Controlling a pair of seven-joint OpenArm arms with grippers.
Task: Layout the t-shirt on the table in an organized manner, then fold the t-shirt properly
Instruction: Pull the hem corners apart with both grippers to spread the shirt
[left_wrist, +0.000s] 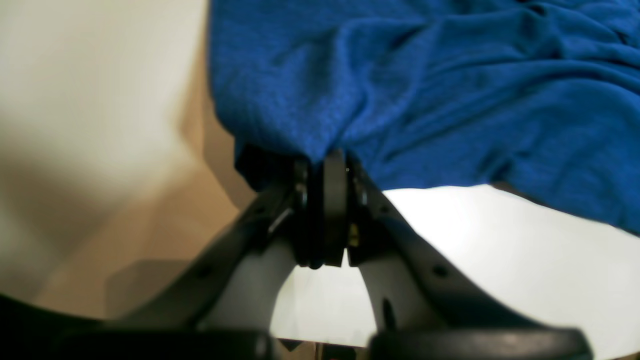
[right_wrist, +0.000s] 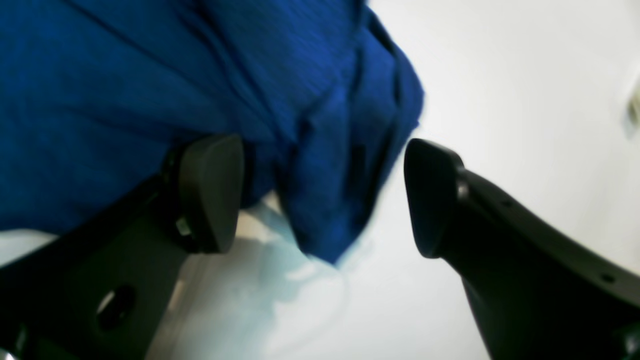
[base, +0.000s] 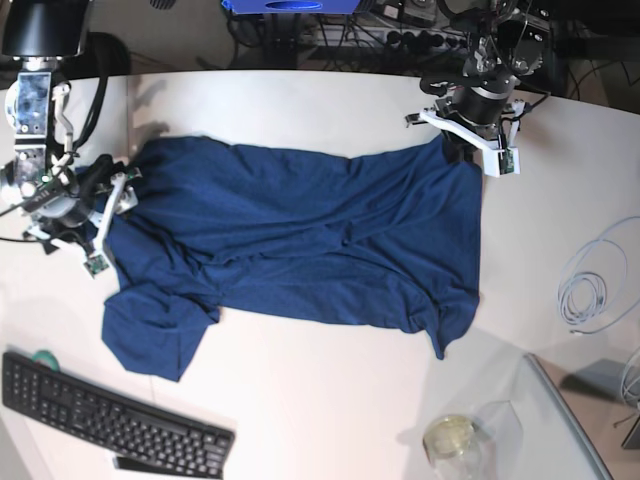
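Across the smooth white surface (base: 300, 380) the soft, rumpled navy t-shirt (base: 300, 235) lies spread wide, one sleeve bunched near a black keyboard (base: 110, 415). At its far corner the left gripper (left_wrist: 327, 165) has its jaws pressed together, pinching the knit fabric. At the opposite side the right gripper (right_wrist: 322, 195) has its rounded black jaws spread, a fold of cloth between them.

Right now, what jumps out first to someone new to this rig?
The dark blue t-shirt sprawls rumpled across the middle of the white table, one sleeve bunched at its near-left corner. The left gripper is shut on the shirt's far-right corner, while the right gripper stands open at the left edge, cloth hanging loose between its pads. A black keyboard sits at the near-left.
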